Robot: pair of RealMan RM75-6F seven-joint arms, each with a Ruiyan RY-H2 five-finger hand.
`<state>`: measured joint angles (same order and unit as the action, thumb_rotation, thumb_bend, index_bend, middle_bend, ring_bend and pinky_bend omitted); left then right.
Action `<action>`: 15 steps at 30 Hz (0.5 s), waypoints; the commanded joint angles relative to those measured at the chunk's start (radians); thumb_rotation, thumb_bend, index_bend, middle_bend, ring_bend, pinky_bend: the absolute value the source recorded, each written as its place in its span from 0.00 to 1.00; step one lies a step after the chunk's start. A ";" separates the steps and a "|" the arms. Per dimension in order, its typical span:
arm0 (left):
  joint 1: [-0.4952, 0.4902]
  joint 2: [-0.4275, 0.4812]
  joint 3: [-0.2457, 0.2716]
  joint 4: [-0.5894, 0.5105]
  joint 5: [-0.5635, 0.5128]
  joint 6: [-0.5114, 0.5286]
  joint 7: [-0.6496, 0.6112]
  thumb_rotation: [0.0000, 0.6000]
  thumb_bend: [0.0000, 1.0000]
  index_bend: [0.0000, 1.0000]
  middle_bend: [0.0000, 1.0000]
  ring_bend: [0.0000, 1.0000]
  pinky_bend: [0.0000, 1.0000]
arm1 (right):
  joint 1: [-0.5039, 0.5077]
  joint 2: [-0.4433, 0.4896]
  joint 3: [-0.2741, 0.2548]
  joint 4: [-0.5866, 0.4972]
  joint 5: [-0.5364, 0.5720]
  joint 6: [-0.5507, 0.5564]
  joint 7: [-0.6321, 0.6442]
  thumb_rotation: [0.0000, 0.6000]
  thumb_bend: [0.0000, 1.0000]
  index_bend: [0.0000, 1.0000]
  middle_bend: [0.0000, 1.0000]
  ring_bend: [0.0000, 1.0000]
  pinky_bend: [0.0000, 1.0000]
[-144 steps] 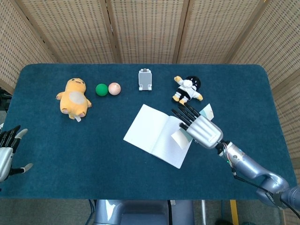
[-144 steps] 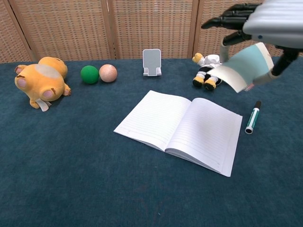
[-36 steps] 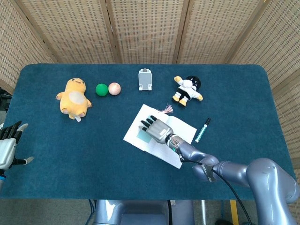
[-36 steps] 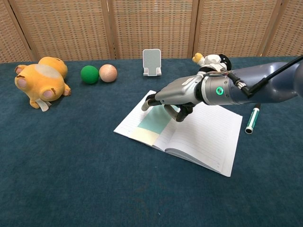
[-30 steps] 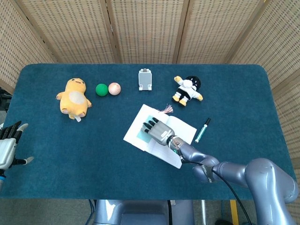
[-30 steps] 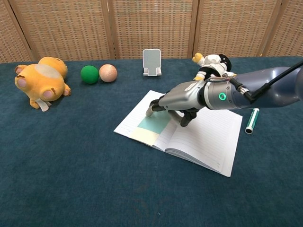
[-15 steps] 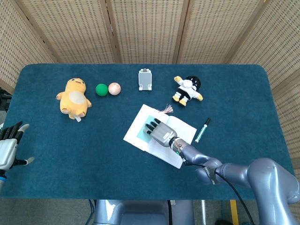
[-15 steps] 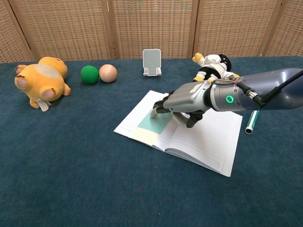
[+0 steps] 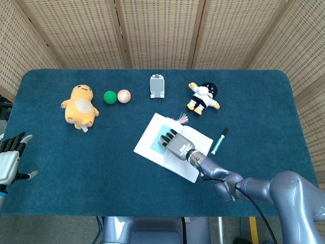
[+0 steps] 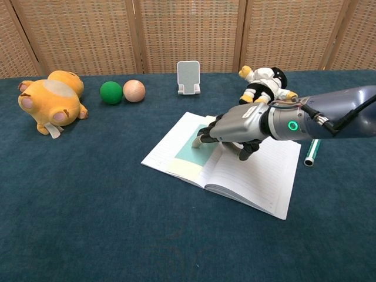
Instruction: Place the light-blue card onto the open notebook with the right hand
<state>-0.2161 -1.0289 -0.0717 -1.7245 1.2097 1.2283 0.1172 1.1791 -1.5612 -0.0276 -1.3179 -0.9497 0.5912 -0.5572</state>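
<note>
**Card flat on the notebook's left page, right fingertips over its middle**

Nearest the front-left corner of the table: left hand, seen only in the head view, fingers spread, holding nothing, off the left edge.

Toward the middle of the table: open notebook, lying at an angle. On its left page, light-blue card, flat, with a cream strip along the near end. Right hand low over the notebook's centre fold, palm down, fingers loosely curled and apart, tips resting at or just over the card's middle; actual contact hard to judge from the chest view. Nothing pinched or gripped. Same hand from the head view: covers the fold and part of the card, dark fingertips over the blue.

Right of the notebook: green-and-white marker, apart from it. Pink tassel at the notebook's far edge, visible only from the head view.

Along the far edge, left to right: yellow plush, green ball, peach ball touching it, white phone stand, small doll.
</note>
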 commanded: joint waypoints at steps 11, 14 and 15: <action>0.006 0.005 0.005 -0.003 0.016 0.010 -0.011 1.00 0.00 0.00 0.00 0.00 0.00 | -0.003 0.023 -0.034 -0.058 0.036 0.047 -0.080 1.00 1.00 0.10 0.07 0.00 0.02; 0.007 0.006 0.006 -0.004 0.021 0.012 -0.013 1.00 0.00 0.00 0.00 0.00 0.00 | -0.005 0.026 -0.038 -0.075 0.047 0.061 -0.094 1.00 1.00 0.10 0.07 0.00 0.02; 0.008 0.006 0.006 -0.004 0.021 0.013 -0.013 1.00 0.00 0.00 0.00 0.00 0.00 | -0.005 0.027 -0.039 -0.079 0.051 0.064 -0.098 1.00 1.00 0.10 0.07 0.00 0.02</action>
<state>-0.2085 -1.0229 -0.0656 -1.7288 1.2312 1.2412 0.1041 1.1747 -1.5358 -0.0648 -1.3945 -0.9016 0.6533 -0.6525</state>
